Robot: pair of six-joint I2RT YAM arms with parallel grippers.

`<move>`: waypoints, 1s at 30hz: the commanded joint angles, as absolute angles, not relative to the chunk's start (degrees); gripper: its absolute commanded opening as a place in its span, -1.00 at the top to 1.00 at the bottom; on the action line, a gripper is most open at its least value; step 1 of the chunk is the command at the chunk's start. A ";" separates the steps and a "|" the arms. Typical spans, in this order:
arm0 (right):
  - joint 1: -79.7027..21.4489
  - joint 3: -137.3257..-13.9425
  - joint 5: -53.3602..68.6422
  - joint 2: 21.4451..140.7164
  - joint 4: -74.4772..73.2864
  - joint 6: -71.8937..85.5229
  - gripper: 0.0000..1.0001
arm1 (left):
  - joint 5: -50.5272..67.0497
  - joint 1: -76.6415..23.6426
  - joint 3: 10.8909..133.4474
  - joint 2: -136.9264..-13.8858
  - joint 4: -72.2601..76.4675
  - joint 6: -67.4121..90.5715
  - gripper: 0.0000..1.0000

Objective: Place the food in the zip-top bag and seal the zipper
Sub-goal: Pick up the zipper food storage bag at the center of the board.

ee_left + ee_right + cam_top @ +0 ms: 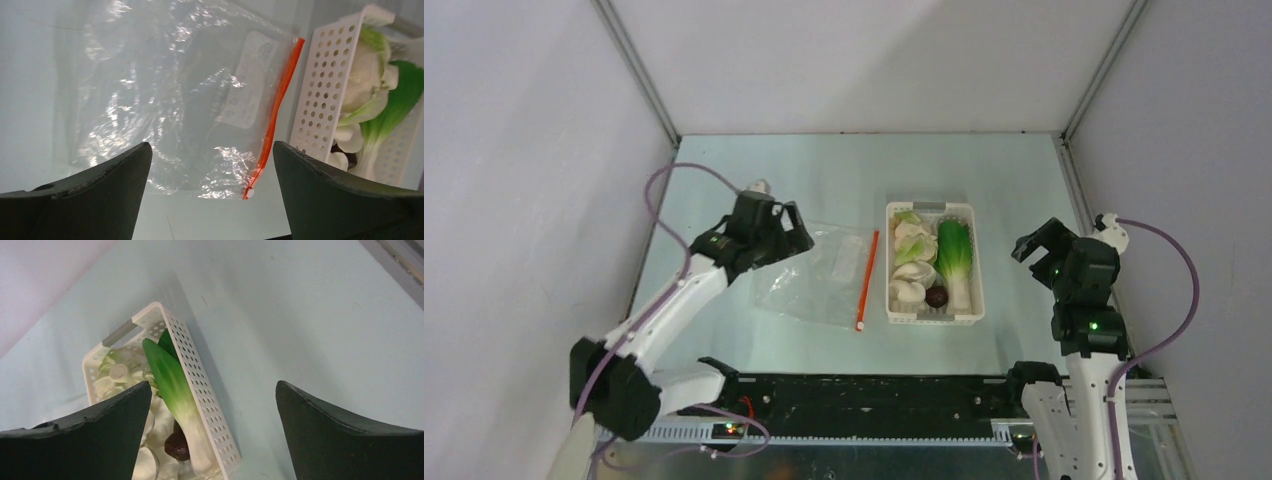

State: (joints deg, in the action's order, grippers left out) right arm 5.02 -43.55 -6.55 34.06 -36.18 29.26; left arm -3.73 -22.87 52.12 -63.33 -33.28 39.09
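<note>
Left fingers (100,195) spread and empty, facing the zip-top bag (165,100).
We see its zipper (278,100) running near-to-far just beside the basket (320,100); our right fingers (90,435), likewise spread and empty, are nearer the food (172,380) lying inside.

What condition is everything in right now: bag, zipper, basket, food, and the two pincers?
zip-top bag, lying flat, empty.
zipper, straight along the bag's edge; sealed or not, cannot tell.
basket, holding all the food.
bok choy, lying in the basket.
left pincer, open, over the bag.
right pincer, open, empty.
</note>
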 commanded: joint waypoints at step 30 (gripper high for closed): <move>6.41 -41.71 -0.60 34.70 -33.29 25.11 -1.00 | -11.36 -45.60 76.54 -109.84 -37.92 31.94 -0.61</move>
